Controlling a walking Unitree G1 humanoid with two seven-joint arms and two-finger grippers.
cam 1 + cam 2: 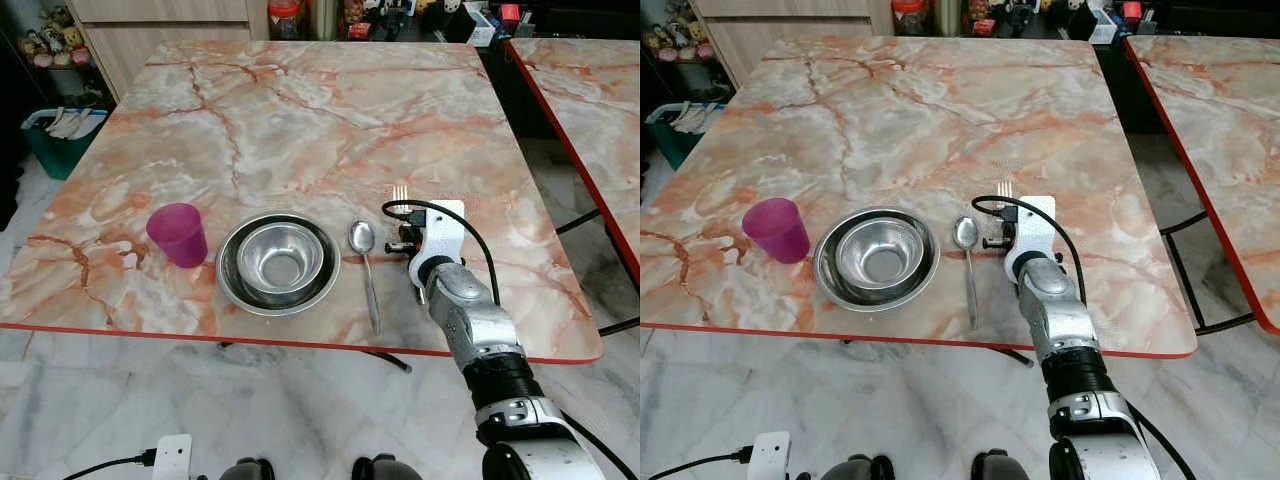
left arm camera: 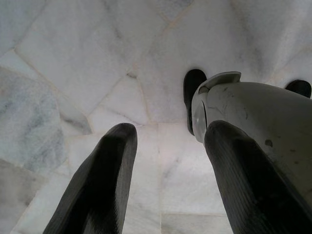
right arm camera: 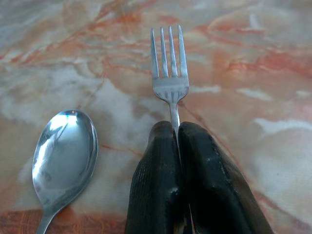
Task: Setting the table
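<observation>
Bare bench (image 1: 300, 110) lies open from 10 to 2 o'clock; spoon (image 1: 364, 262), bowl (image 1: 278, 262) and cup (image 1: 178, 234) crowd 9 o'clock.

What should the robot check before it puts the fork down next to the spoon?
1. Fork grip: ok. The right gripper is shut on the fork by its handle.
2. Landing spot: ok. The table is bare to the right of the spoon.
3. Gap to the spoon: ok. The fork sits beside it, not touching.
4. Direction: ok. The tines point away from the robot, like the spoon's bowl.
5. Fork touching the table: cannot tell.
6. Other settings: ok. The bowl and the purple cup stand left of the spoon, out of the way. The left gripper hangs idle and open over the floor.
</observation>
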